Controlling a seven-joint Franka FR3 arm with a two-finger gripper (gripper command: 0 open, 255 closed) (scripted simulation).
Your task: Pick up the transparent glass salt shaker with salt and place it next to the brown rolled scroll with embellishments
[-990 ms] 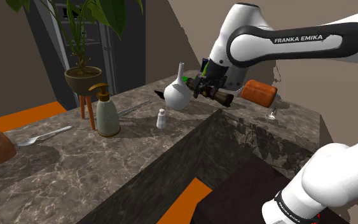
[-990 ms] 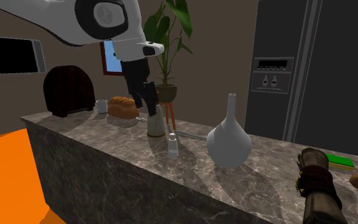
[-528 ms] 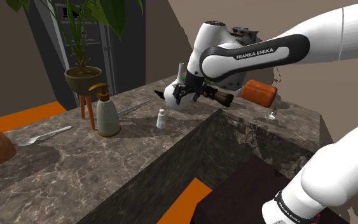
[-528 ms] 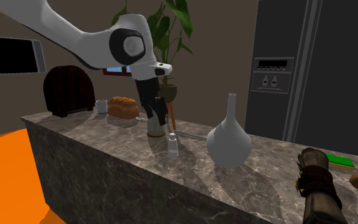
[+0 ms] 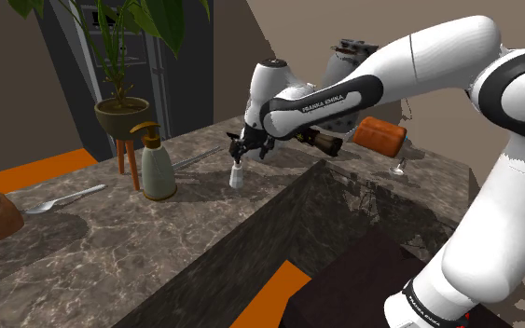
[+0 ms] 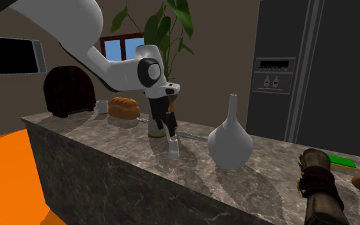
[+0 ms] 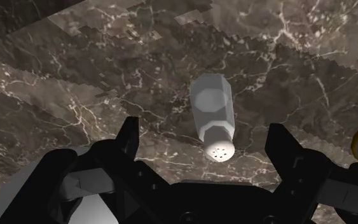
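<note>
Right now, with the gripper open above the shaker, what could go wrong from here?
The shaker is small and stands upright between the open gripper's fingers; coming down slightly off could clip its cap and tip it. The vase stands between it and the scroll, so a low carry might knock the vase over.

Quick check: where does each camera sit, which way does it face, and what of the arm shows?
Shoulder view: beside and behind the stand, looking down over the counter; the arm shows, reaching to the hand.
Second exterior view: low by the scroll, looking along the counter toward the plant and fridge; forearm and hand show.
Wrist view: on the hand, looking down at the salt shaker between its open fingers.
Both exterior views share the salt shaker and hand.
</note>
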